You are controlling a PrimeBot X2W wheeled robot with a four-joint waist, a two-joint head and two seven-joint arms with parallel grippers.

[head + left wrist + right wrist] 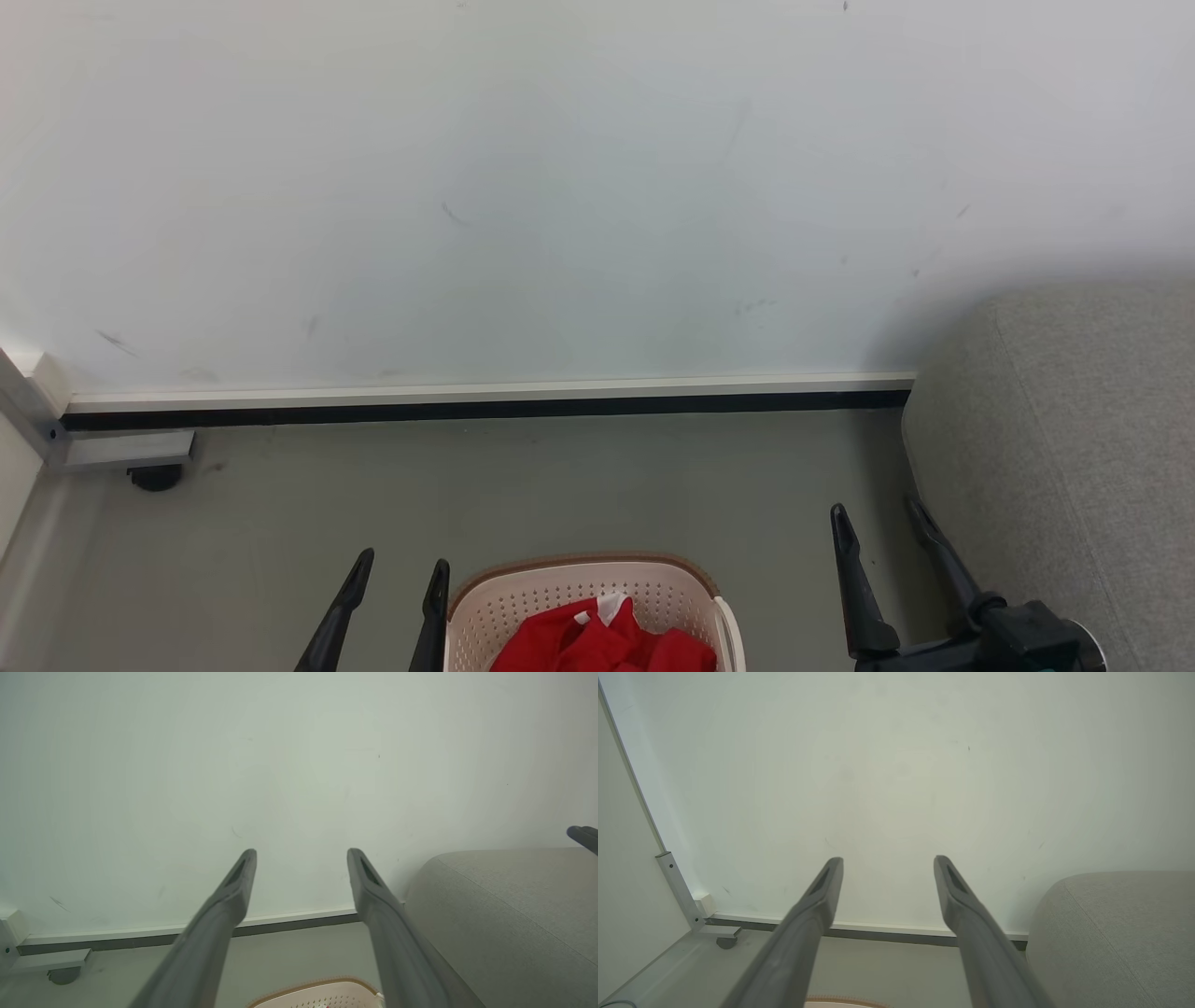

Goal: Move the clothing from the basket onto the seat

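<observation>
- Facing the wall [560, 187], we keep both grippers empty: the left gripper [403, 562] and the right gripper [876, 509] each have their jaws spread wide, with nothing between them.
- The clothing [597, 639] lies heaped in the basket [541, 597] at 6 o'clock in the head view, low between our two grippers.
- From the left gripper the heap sits at about 4 o'clock, and that gripper stands just beside the basket's rim.
- From the right gripper the heap sits at about 8 o'clock, with bare floor [560, 485] between.
- We judge the left gripper the nearer one for the pick. Both grippers point past the basket at the wall, so the reach must come down and back toward us.
- The seat [1074, 448] stands at 3 o'clock, just beside the right gripper, so the carry should run rightward.
- The view's bottom edge cuts off the heap, so we cannot tell its long axis.
</observation>
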